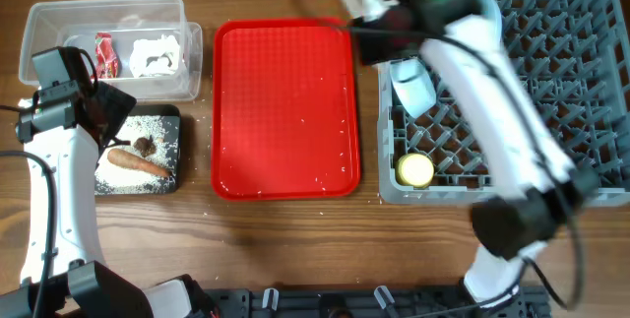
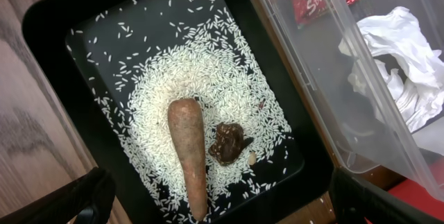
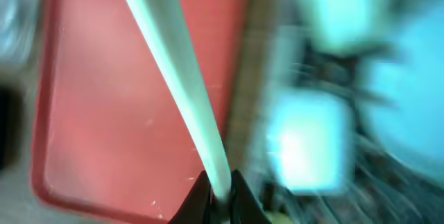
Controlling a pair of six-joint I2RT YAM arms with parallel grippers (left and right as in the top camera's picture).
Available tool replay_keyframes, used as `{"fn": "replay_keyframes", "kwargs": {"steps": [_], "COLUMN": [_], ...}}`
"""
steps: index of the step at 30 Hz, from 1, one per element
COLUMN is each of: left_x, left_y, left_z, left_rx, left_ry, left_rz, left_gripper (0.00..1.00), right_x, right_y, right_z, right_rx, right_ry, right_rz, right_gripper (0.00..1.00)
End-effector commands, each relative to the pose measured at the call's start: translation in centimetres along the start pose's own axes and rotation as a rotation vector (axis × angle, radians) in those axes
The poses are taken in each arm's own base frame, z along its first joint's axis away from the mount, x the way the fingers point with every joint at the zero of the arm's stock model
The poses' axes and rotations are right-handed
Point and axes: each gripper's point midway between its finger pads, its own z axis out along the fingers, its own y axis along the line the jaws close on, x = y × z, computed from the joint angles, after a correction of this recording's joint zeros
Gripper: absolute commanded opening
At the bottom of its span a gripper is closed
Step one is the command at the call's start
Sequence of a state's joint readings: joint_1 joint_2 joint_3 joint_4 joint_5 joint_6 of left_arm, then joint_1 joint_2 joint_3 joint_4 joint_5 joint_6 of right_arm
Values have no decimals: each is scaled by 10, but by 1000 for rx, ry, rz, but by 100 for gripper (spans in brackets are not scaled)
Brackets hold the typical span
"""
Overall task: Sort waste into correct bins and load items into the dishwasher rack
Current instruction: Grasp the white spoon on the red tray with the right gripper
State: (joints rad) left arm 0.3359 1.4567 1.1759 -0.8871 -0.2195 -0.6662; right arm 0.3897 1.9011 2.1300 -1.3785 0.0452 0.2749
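My left gripper (image 2: 222,207) is open and empty above the black tray (image 2: 48,23), which holds rice grains (image 2: 208,71), the carrot-like stick (image 2: 189,148) and a brown scrap (image 2: 229,143). In the overhead view the left gripper (image 1: 103,109) sits at the black tray's (image 1: 169,182) far edge. The clear tub (image 1: 59,15) holds the red-and-white wrapper (image 1: 106,52) and the white tissue (image 1: 157,55). My right gripper (image 3: 220,196) is shut on a thin white utensil (image 3: 173,64), blurred, at the grey rack's (image 1: 591,32) far left corner. A white bowl (image 1: 413,87) and the yellow cup (image 1: 414,169) sit in the rack.
The red serving tray (image 1: 285,111) lies between the bins and the rack with a few rice grains on it. The right arm (image 1: 492,92) stretches over the rack's left half. Bare wooden table shows along the front.
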Motion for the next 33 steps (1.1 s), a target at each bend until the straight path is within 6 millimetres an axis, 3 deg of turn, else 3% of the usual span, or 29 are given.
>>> {"fn": "replay_keyframes", "kwargs": {"steps": [1, 5, 9, 14, 19, 20, 22, 27, 30, 33], "left_x": [-5, -5, -5, -5, -5, -5, -5, -5, -5, -5], "left_y": [-1, -1, -1, -1, -1, -1, -1, -1, -1, -1], "left_z": [-3, -3, -3, -3, -3, -3, -3, -3, -3, -3], "left_rx": [3, 3, 3, 3, 3, 3, 3, 3, 3, 3], "left_ry": [-14, -14, -14, -14, -14, -14, -14, -15, -14, -14], "left_rz": [10, 10, 10, 10, 10, 10, 10, 10, 10, 10], "left_gripper": [100, 100, 100, 100, 100, 100, 100, 100, 100, 100], "right_x": [2, 44, 81, 115, 135, 138, 141, 142, 143, 149], "right_y": [-107, -178, -203, -185, -165, -164, -163, -163, -162, -159], "right_z": [-33, -34, -10, 46, 74, 77, 77, 74, 55, 20], "right_rx": [277, 427, 508, 462, 390, 390, 395, 388, 372, 349], "right_ry": [-94, -32, 66, 236, 355, 367, 377, 382, 365, 330], "right_rz": [611, 1135, 1412, 1465, 1490, 1491, 1488, 1457, 1399, 1328], "right_gripper": [4, 4, 4, 4, 4, 17, 33, 35, 34, 34]}}
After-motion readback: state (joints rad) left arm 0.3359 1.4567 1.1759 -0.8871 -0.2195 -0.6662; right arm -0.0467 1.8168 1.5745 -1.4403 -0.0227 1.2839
